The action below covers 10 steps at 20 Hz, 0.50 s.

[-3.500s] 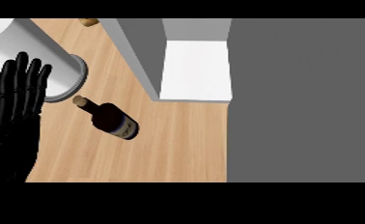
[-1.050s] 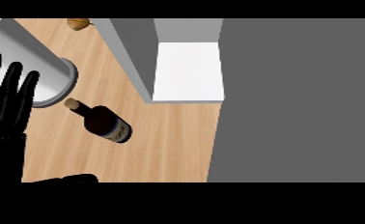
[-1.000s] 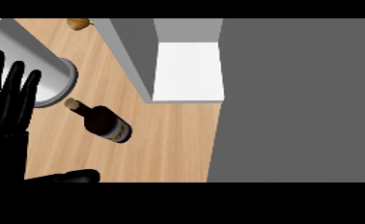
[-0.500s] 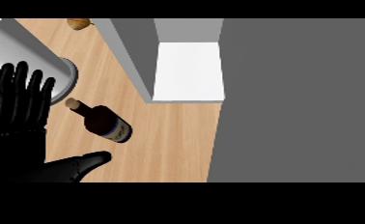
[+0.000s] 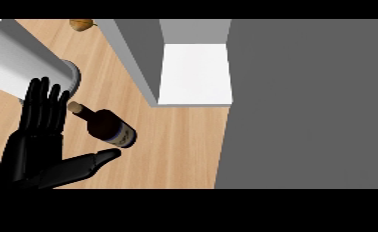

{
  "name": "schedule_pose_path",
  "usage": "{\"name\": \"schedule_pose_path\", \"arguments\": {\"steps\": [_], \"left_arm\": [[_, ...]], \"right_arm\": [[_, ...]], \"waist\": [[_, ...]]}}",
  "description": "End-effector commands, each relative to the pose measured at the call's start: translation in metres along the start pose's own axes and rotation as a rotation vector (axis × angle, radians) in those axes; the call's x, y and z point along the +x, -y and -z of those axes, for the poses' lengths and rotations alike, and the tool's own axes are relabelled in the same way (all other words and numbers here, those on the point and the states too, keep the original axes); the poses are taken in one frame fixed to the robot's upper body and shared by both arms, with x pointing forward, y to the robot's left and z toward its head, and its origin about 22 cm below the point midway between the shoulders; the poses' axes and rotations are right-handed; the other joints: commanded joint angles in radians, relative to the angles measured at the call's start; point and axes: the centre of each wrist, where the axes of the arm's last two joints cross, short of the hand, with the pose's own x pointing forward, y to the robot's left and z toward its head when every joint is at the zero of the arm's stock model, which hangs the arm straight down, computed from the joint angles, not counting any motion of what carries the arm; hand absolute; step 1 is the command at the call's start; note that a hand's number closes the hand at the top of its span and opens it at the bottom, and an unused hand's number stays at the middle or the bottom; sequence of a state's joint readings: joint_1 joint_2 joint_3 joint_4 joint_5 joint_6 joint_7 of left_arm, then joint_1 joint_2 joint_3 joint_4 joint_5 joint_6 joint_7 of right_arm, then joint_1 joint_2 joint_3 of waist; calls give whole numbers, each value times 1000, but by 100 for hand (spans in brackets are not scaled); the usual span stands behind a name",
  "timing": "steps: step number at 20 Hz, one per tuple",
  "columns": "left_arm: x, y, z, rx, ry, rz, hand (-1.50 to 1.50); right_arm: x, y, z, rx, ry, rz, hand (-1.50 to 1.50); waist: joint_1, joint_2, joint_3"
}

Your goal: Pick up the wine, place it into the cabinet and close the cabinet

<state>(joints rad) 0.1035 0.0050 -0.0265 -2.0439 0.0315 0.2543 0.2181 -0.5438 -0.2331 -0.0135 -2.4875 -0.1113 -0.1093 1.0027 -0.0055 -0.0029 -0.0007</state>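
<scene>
The wine bottle (image 5: pixel 107 127) stands upright on the wooden counter (image 5: pixel 177 146), its tan cork end up-left in my view and its pale-labelled base toward the lower right. My left hand (image 5: pixel 33 143) is open just left of it. The straight fingers (image 5: pixel 43 108) point away from me alongside the neck, and the thumb (image 5: pixel 92 162) is spread out toward the bottle's base. I see no contact between hand and bottle. The cabinet (image 5: pixel 196 73) stands open to the upper right, showing a white inner floor. My right hand is not in view.
The cabinet's grey side panel (image 5: pixel 133 61) slants between the bottle and the opening. A wide grey surface (image 5: pixel 303 101) fills the right side. A pale grey rounded object (image 5: pixel 33 66) lies behind my fingers. A small brown item (image 5: pixel 81 24) sits at the back.
My left hand has moved right, toward the bottle. Its thumb has come up from the lower edge and now reaches toward the bottle's base. The bottle has not moved.
</scene>
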Motion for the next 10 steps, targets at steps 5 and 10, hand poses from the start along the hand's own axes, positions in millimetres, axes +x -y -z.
{"name": "schedule_pose_path", "arguments": {"steps": [5,10], "left_arm": [[-52,-12,-7,16,-23,12,-150],[-78,-37,-11,23,-55,-10,-150]], "right_arm": [[21,2,-17,71,27,40,-150],[12,0,-34,66,47,49,-150]], "waist": [[2,0,0],[-1,1,0]]}}
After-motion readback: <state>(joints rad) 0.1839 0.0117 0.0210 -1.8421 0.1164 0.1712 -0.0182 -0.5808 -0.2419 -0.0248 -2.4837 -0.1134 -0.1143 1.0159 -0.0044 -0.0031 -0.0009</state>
